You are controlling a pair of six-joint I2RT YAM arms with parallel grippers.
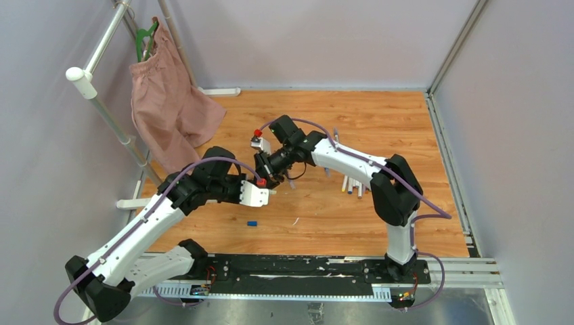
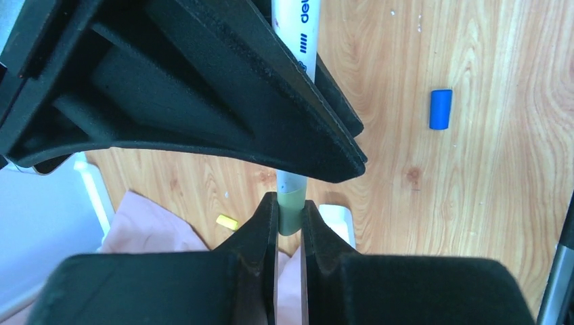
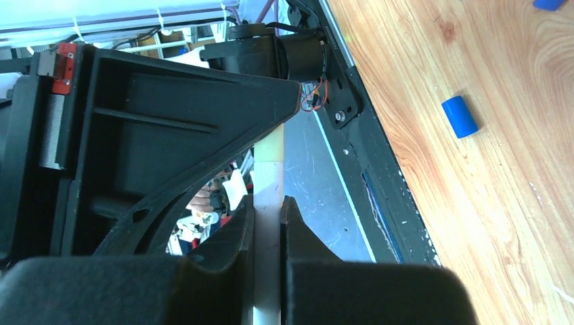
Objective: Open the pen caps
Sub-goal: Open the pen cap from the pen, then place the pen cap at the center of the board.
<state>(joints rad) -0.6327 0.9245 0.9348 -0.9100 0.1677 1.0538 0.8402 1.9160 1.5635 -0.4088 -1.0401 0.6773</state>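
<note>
- Top external: the left arm (image 1: 156, 213) reaches in low from the near left. The right arm (image 1: 359, 162) folds at the elbow and doubles back toward it, so the left jaws and right jaws meet nose to nose above the tabletop (image 1: 338, 223). The pen they share is almost hidden here. A loose blue cap (image 1: 252, 223) lies on the wood near the left arm, and spare pens (image 1: 352, 183) lie heaped beside the right arm
- Left wrist: the left jaws pinch a pale green end piece (image 2: 291, 215) on the white pen barrel (image 2: 302, 34), likely its cap. The right arm's black finger crosses the barrel just above. A cap like this looks light, hard and smooth, and is probably held on by friction. I judge that it needs a firm pinch across its short body and a straight pull along the barrel, and it could slip
- Right wrist: the right jaws are pressed onto the pen barrel (image 3: 269, 196), well apart from the blue cap (image 3: 460, 116)
</note>
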